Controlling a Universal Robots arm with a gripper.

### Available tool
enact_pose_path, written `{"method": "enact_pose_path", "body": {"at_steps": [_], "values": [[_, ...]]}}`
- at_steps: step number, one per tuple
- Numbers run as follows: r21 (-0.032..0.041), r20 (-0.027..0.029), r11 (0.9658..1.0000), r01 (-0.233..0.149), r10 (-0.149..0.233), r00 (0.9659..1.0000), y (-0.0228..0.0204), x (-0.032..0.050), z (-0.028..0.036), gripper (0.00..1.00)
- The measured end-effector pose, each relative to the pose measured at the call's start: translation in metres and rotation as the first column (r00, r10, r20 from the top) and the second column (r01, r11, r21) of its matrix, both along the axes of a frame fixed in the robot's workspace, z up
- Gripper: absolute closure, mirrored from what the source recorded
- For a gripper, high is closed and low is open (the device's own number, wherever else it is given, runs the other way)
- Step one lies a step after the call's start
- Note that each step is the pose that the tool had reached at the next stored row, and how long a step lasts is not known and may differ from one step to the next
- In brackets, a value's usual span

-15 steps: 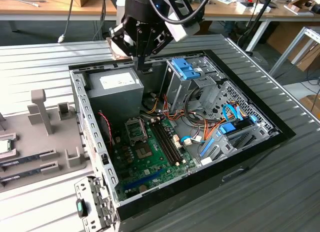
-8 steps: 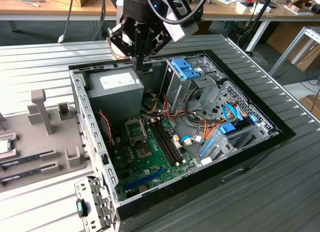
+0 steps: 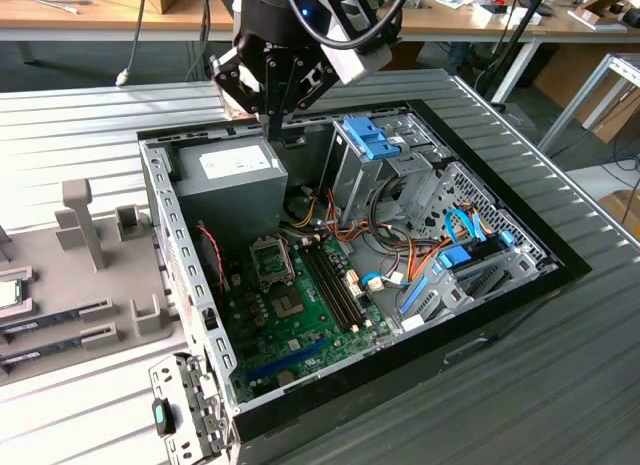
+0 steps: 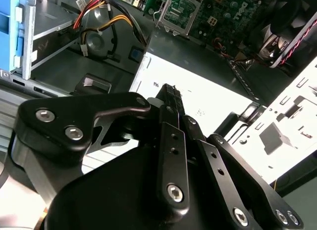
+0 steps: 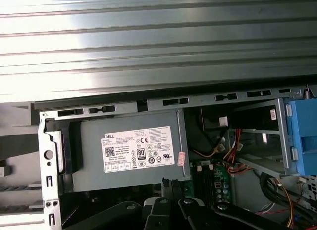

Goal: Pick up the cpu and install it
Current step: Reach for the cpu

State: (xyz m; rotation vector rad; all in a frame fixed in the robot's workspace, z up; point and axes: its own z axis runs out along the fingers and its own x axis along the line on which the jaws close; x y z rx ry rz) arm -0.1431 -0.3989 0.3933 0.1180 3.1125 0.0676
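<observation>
In the exterior view, the cpu (image 3: 8, 293) is a small flat square with a pale silvery top. It lies on the grey fixture tray (image 3: 110, 285) at the exterior view's left edge. My gripper (image 3: 272, 130) hangs far from it, over the back wall of the open computer case, just above the grey power-supply box (image 3: 235, 180). Its fingers (image 4: 171, 99) are pressed together and shut with nothing between them. Inside the case lies the green circuit board (image 3: 310, 315) with a metal-framed socket (image 3: 270, 265), which also appears in the second wrist view (image 4: 176, 10).
Long memory sticks (image 3: 50, 320) lie in the tray beside the cpu, with upright grey posts (image 3: 85, 220) behind. The case holds blue drive brackets (image 3: 370, 140), bundled cables (image 3: 400, 265) and a metal drive cage (image 3: 400, 185). Ribbed metal tabletop (image 5: 148, 42) surrounds the case.
</observation>
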Motion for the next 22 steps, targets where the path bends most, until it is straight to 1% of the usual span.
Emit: {"method": "enact_pose_path", "body": {"at_steps": [16, 22], "values": [[0.0000, 0.0000, 1.0000, 0.000, 0.000, 1.0000, 0.0000, -0.0096, 0.0000, 0.89], [0.0000, 0.0001, 1.0000, 0.000, 0.000, 1.0000, 0.0000, -0.0118, 0.0000, 0.89]]}}
